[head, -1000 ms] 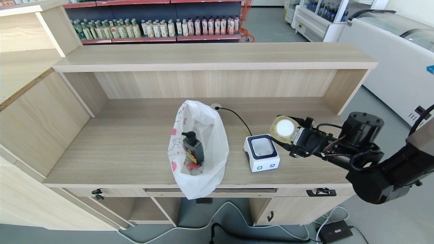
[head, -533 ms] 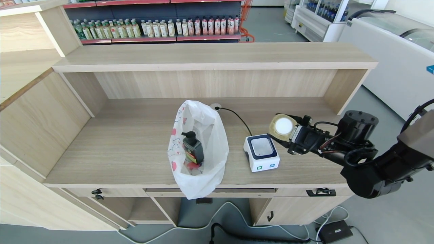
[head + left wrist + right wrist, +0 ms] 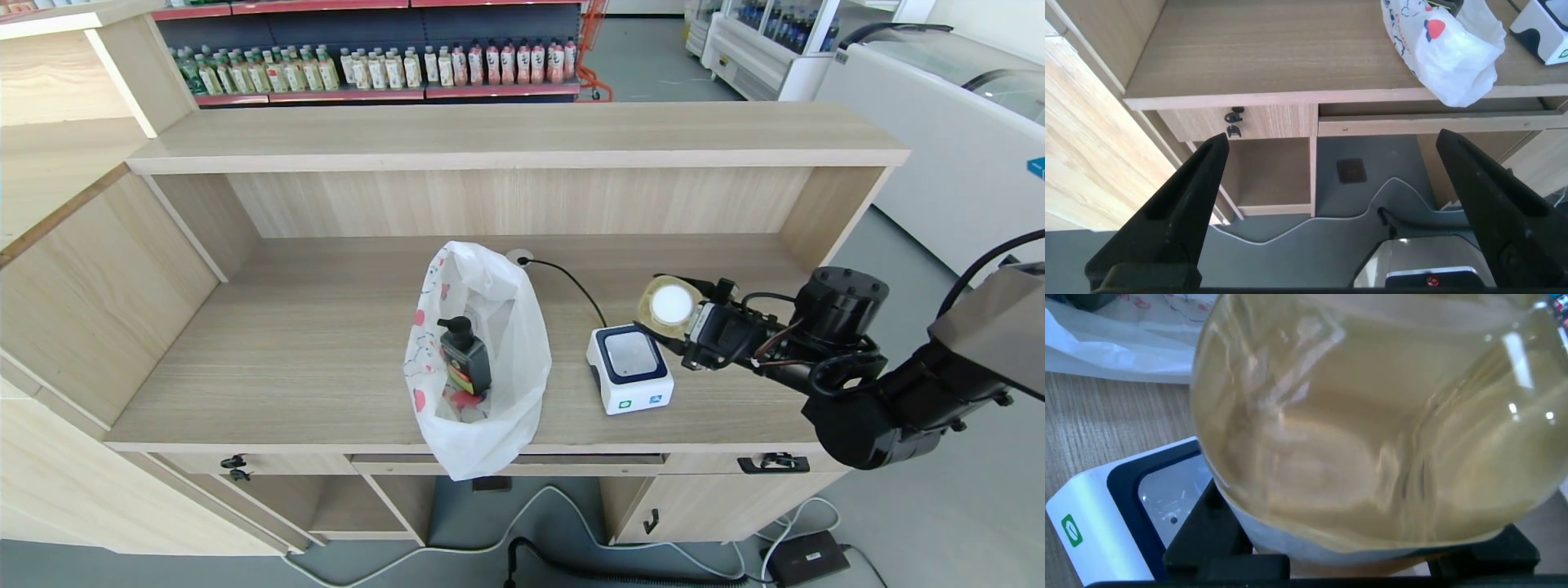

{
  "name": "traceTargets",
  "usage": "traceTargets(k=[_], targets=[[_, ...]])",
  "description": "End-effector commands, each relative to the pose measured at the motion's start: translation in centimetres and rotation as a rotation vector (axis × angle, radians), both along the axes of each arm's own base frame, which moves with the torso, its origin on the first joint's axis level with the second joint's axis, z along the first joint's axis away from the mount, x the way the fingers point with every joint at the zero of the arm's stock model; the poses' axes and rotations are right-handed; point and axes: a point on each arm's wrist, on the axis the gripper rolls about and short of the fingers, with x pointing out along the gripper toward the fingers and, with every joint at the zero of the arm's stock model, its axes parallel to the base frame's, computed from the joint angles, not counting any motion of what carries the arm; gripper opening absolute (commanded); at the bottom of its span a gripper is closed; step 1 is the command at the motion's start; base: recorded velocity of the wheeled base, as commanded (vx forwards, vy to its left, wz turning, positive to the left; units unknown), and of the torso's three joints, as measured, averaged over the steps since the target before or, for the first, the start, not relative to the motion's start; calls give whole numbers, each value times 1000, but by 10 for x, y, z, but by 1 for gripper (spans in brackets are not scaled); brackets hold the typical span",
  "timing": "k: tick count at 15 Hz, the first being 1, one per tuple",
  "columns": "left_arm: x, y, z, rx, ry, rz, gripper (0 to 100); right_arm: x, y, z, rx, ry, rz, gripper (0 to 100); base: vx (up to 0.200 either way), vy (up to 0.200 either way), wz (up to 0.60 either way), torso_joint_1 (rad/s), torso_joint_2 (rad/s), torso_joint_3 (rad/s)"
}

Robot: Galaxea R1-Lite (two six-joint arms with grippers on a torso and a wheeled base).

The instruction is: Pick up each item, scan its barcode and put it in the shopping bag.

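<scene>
Over the right half of the light wooden table (image 3: 310, 343), my right arm stretches in from the right, forearm nearly level. My right gripper (image 3: 674, 315) points toward the middle of the table. It is clamped on a round, clear yellowish plastic tub (image 3: 671, 304), whose white end faces the head camera. The tub hangs close over the far right corner of the white box-shaped barcode scanner (image 3: 629, 367). Beside the scanner stands the open white plastic shopping bag with red prints (image 3: 506, 359), with a black pump bottle (image 3: 465, 355) inside it. My left arm is held high before the table's front edge. My left gripper (image 3: 1331, 147) is spread wide, holding nothing.
</scene>
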Motion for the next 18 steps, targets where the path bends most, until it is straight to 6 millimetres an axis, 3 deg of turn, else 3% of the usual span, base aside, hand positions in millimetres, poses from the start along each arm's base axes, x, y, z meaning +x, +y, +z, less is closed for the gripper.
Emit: traceTargets(k=[1, 18], targets=[[0, 0, 0, 0, -1, 0, 100, 3, 1, -4, -2, 6, 2, 0, 0, 0, 0, 0, 0, 0], [0, 0, 0, 0, -1, 0, 100, 7, 10, -15, 18, 28, 25, 0, 0, 0, 0, 0, 0, 0]])
